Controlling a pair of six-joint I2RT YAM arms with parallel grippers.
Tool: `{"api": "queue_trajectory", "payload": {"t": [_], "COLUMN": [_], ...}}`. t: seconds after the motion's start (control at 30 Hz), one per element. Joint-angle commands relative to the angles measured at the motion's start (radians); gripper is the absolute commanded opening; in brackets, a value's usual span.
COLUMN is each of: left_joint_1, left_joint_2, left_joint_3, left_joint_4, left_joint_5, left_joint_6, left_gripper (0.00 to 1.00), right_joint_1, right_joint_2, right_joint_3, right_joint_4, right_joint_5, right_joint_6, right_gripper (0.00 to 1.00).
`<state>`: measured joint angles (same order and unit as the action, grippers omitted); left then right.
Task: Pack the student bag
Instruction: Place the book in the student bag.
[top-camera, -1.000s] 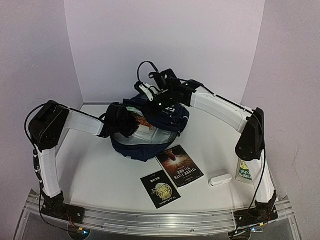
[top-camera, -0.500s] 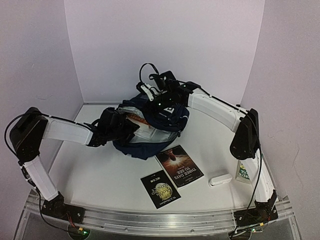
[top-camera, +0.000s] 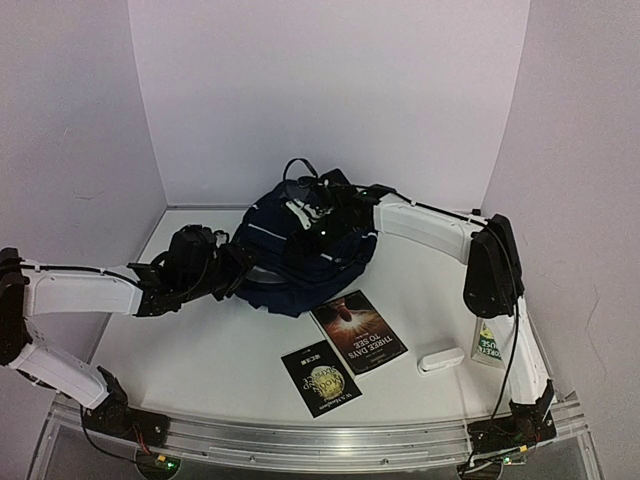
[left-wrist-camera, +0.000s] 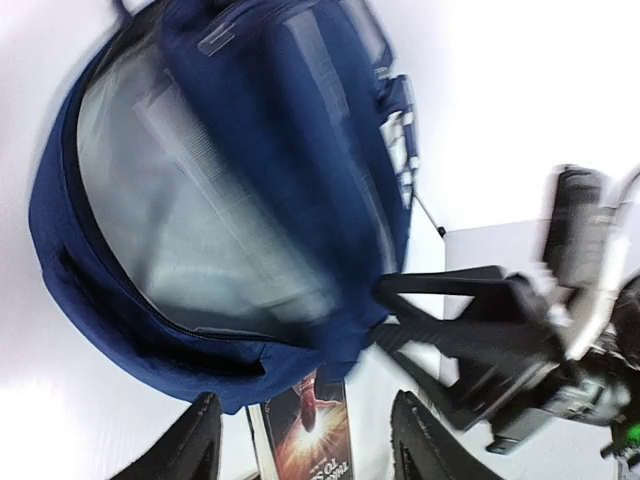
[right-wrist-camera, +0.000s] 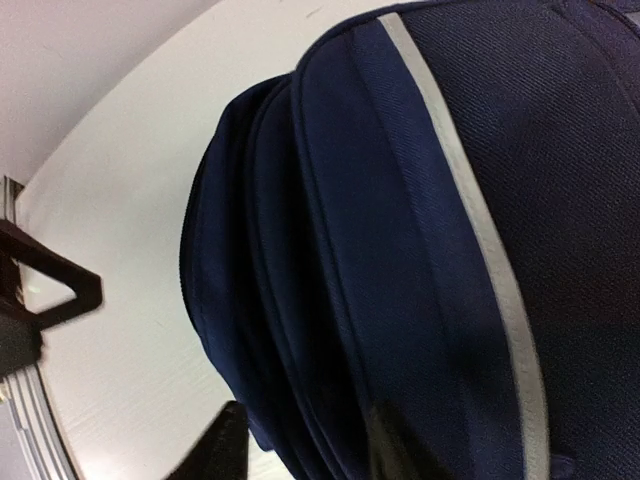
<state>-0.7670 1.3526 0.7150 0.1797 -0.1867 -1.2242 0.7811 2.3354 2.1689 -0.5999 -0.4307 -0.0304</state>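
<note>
On the table (top-camera: 200, 340), student bag (top-camera: 300, 265), open mouth toward left tool (left-wrist-camera: 305, 440).

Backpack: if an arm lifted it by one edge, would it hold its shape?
Probably not: the backpack is soft fabric lying in folds, so it would likely flop. Pushed, its loose open rim may bunch up rather than slide.

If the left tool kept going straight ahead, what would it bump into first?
Most likely the student bag: its navy rim lies right ahead of the open left tool, though depth is hard to judge.
</note>
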Motion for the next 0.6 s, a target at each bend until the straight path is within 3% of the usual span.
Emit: {"api": "queue_trajectory", "payload": {"t": [0.0, 0.1, 0.2, 0.57], "left_joint_1": [-0.005, -0.005, -0.005, -0.018], "left_joint_2": [-0.052, -0.020, 0.031, 0.159], "left_joint_3": [0.095, 0.165, 0.216, 0.288], "left_joint_4": [-0.048, -0.061, -0.060, -0.007], "left_joint_5": [-0.035, 0.000, 0.060, 0.152], "left_joint_6": [0.170, 0.244, 0.292, 0.342], "left_gripper": [0.64, 0.68, 0.70, 0.73], "right_joint_1": [-0.030, -0.069, -0.138, -0.404], "right_joint_2": [-0.206, -0.321, -0.435, -0.744], "right_joint_3": [-0.088, -0.183, -0.312, -0.662], "right_joint_4": [0.021, 0.009, -0.013, -0.345], "right_joint_5": [-0.010, -0.031, -0.027, 0.045], "right_joint_6": [0.016, 0.017, 0.000, -0.199], "right_gripper": [0.69, 0.84, 0.90, 0.95]}}
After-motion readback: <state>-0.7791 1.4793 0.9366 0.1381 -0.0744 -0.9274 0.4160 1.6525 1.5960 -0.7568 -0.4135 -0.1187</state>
